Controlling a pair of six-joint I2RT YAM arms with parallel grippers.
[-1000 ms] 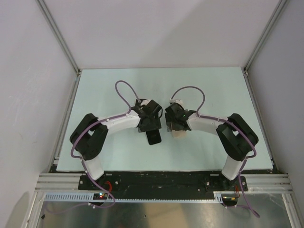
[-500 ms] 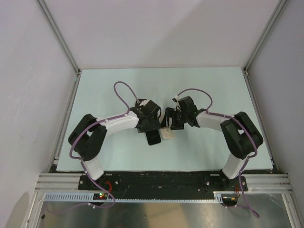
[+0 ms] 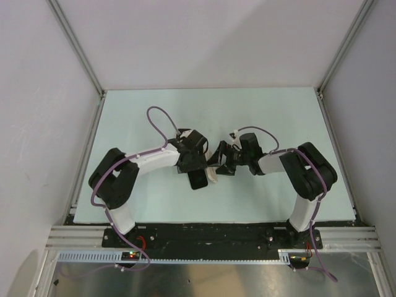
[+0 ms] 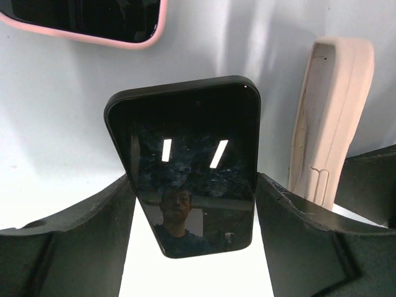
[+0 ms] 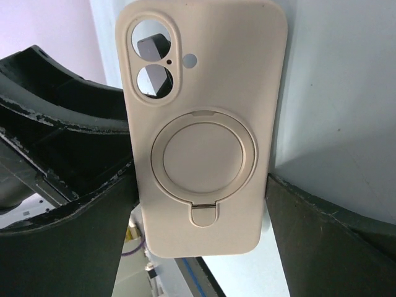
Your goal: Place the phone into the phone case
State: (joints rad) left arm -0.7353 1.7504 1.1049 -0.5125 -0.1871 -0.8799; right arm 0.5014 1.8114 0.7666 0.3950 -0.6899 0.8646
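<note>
My left gripper (image 4: 193,185) is shut on the phone (image 4: 192,173), a slim black slab with a glossy screen, its two fingers pressing the long edges. In the top view the phone (image 3: 199,180) hangs low over the table's middle. The phone case (image 5: 204,124), a peach shell with a round ring stand and two camera holes, stands upright between the fingers of my right gripper (image 5: 199,182), which touch both its sides. The left wrist view shows the phone case (image 4: 331,117) edge-on just right of the phone. In the top view the case (image 3: 214,176) sits close beside the phone.
A dark glossy slab with a pink rim (image 4: 93,25) lies at the top left of the left wrist view. The pale green table mat (image 3: 278,117) is boxed in by white walls and metal rails (image 3: 77,49). Both arms (image 3: 154,159) meet at the centre.
My right arm has swung left and turned, bringing the case from apart to right beside the phone. The left gripper with the phone has shifted only slightly.
</note>
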